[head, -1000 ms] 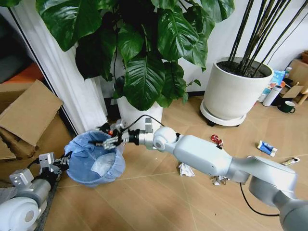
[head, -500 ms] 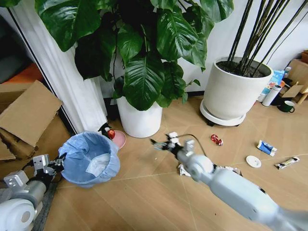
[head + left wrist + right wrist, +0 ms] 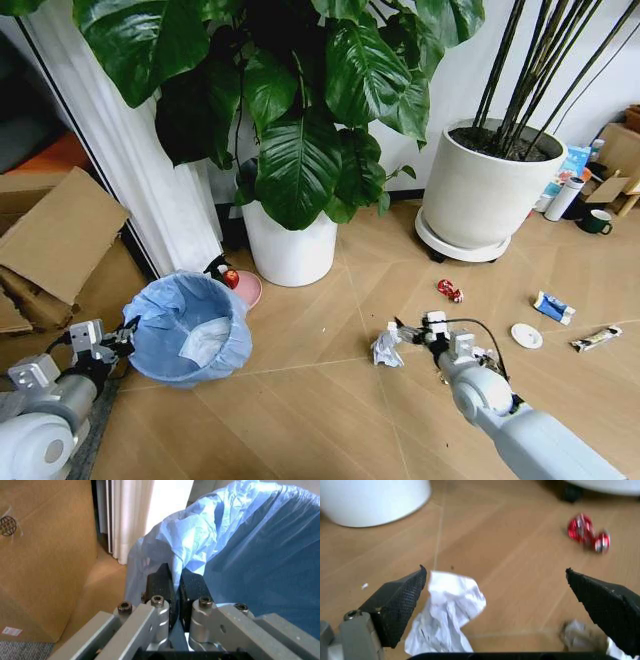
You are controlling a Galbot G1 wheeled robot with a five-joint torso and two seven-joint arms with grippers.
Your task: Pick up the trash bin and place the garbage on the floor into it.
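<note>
blue-lined trash bin [image 3: 190, 330] clamped by left claw [image 3: 175, 588] | right claw [image 3: 510, 592] spread above crumpled tissue [image 3: 447, 611]

Indoor home or office corner: herringbone wood floor [image 3: 330, 300], potted plants [image 3: 300, 130], cardboard [image 3: 55, 240].

blue-lined trash bin [image 3: 190, 330] upright, garbage [image 3: 386, 349] scattered

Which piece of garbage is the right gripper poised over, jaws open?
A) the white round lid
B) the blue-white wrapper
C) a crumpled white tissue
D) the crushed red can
C: the right gripper hangs open above the crumpled white tissue, which lies by one fingertip on the floor.
</note>
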